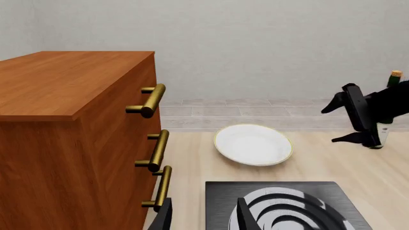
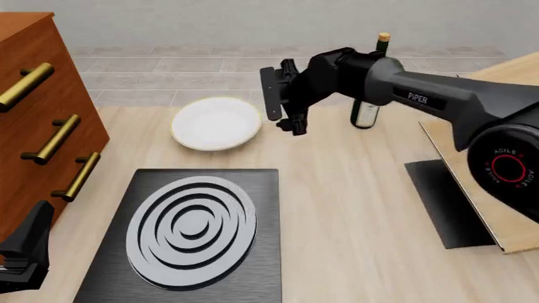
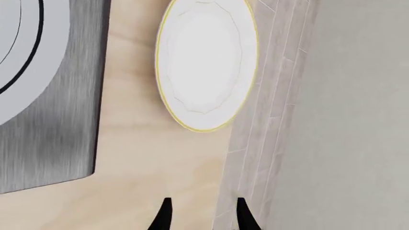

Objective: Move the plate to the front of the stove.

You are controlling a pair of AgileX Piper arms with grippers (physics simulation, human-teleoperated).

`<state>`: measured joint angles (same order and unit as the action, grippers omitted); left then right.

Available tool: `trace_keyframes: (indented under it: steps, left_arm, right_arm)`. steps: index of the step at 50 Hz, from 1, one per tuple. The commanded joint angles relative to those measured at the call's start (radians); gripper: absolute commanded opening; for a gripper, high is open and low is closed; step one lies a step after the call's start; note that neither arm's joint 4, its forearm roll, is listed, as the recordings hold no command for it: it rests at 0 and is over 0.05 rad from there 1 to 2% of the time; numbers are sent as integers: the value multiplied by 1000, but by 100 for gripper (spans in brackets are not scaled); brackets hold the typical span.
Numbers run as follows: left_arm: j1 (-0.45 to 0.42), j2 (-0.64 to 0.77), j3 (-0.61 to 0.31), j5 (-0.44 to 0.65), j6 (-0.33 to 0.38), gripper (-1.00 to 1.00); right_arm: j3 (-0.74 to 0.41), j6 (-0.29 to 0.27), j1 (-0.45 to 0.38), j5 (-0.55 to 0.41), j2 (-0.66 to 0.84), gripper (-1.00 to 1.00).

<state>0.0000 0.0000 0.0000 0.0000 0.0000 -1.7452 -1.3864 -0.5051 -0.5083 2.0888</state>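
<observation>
The white plate (image 2: 217, 123) with its thin gold rim lies flat on the wooden table, just beyond the far edge of the stove (image 2: 189, 233), a black slab with silver-grey rings. My right gripper (image 2: 282, 102) hovers a little to the plate's right, turned sideways toward it, open and empty. Its wrist view shows the plate (image 3: 206, 64) ahead of the gripper (image 3: 201, 215), with a corner of the stove (image 3: 45, 96) alongside. My left gripper (image 2: 25, 252) sits low at the front left, open and empty, beside the stove (image 1: 281, 206), facing the plate (image 1: 254, 143).
A tall wooden cabinet (image 2: 34, 107) with brass handles stands at the left, close to the left arm. A wine bottle (image 2: 368, 95) stands behind the right arm. A plain black mat (image 2: 446, 202) and a wooden board (image 2: 497, 139) lie at the right.
</observation>
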Motion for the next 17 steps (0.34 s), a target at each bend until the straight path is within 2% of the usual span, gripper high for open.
trace_keyframes:
  steps: [1,10,17]
  left_arm:
    - [0,0,0,0,0,100]
    - [0,0,0,0,0,100]
    - [0,0,0,0,0,100]
  right_arm:
    - [86,-7,21,51,-71,100]
    - [160,-7,28,111,-124,100]
    - [181,5,35,124,-148,100]
